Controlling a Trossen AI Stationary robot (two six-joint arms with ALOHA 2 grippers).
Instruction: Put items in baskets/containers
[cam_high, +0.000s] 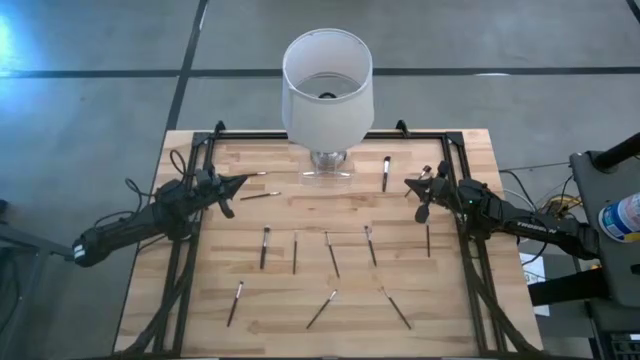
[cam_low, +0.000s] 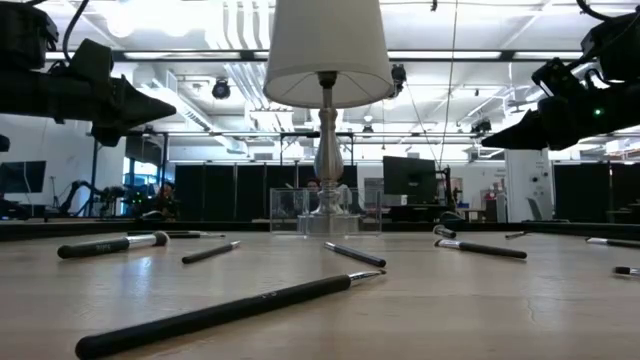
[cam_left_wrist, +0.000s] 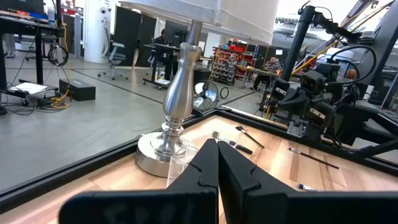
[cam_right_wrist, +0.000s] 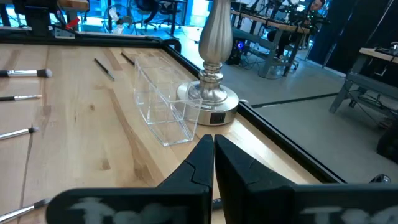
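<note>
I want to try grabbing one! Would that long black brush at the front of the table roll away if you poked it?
Probably. The brush looks round and thin, lying flat on smooth wood, so it may roll sideways. It seems stiff and light, and likely slippery to pinch.

High view: overhead, straight down, covering the whole table (cam_high: 300, 215). Low view: tabletop level, facing across the table into the room. Each wrist view looks past its arm's fingers, close to the lamp (cam_left_wrist: 176, 106). All four views share the lamp and the clear box (cam_right_wrist: 163, 99).
</note>
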